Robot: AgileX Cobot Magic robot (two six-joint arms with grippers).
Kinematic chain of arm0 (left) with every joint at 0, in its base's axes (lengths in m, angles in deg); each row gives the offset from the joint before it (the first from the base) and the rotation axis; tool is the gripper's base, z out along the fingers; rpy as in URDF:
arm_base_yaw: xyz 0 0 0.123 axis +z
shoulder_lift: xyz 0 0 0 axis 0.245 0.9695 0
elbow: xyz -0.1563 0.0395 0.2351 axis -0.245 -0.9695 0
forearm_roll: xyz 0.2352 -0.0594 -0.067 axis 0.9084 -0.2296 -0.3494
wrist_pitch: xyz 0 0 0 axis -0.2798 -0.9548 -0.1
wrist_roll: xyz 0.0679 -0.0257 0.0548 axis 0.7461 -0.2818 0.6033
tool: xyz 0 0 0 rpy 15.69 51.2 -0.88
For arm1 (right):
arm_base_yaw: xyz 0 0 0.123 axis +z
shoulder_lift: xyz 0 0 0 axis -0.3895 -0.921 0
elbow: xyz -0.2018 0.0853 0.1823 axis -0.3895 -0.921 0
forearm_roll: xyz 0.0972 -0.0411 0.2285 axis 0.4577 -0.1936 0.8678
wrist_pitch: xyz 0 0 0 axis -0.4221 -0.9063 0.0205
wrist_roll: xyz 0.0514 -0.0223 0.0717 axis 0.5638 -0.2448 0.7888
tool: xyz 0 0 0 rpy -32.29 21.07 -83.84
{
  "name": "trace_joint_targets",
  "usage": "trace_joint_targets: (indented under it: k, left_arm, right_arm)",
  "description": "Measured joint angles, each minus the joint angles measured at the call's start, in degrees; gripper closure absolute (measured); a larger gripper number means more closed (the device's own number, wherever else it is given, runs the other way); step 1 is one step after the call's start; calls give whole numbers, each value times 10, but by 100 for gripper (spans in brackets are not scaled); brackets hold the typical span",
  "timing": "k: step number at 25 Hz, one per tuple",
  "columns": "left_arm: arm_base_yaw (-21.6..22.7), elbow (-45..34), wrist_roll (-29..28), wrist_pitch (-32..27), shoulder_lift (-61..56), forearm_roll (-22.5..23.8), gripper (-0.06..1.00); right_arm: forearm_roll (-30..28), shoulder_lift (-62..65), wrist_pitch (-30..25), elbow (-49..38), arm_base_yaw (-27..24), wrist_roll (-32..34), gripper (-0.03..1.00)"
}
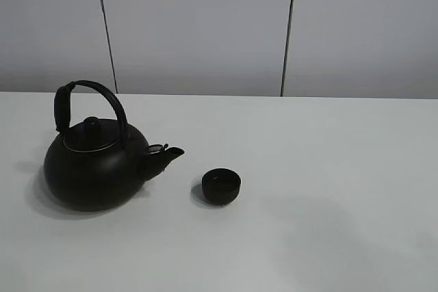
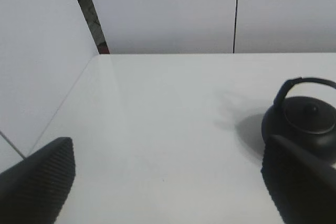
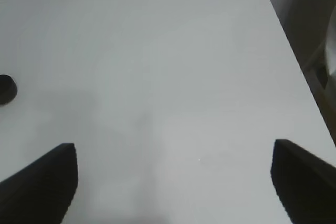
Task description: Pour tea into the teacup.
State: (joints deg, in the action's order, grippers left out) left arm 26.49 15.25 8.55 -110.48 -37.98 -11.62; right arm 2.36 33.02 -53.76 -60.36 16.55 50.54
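The teacup (image 1: 221, 185), a small glossy black bowl-like cup, stands on the white table (image 1: 328, 169) just right of the spout of a big black kettle (image 1: 96, 162) with an arched handle. The kettle stands upright on the left side. Neither arm shows in the exterior high view. In the left wrist view my left gripper (image 2: 168, 187) is open over bare table, with the kettle (image 2: 307, 121) beyond one finger. In the right wrist view my right gripper (image 3: 176, 184) is open and holds nothing; the teacup (image 3: 6, 88) sits at the picture's edge, far from it.
White wall panels (image 1: 198, 25) stand behind the table. A side wall (image 2: 37, 61) borders the table on the left arm's side. The table's corner and side edge (image 3: 283, 30) show in the right wrist view, with a pale object beyond the edge.
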Motion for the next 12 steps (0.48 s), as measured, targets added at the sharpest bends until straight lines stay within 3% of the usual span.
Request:
trace_joint_targets:
  k: [5,12]
  left_arm:
    - [0,-27,-10,-85,-82,10,25]
    - [0,-80,-95,-121,-102,39,25]
  right_arm:
    - [0,0,0,0,0,0,27]
    - [0,0,0,0,0,0,27]
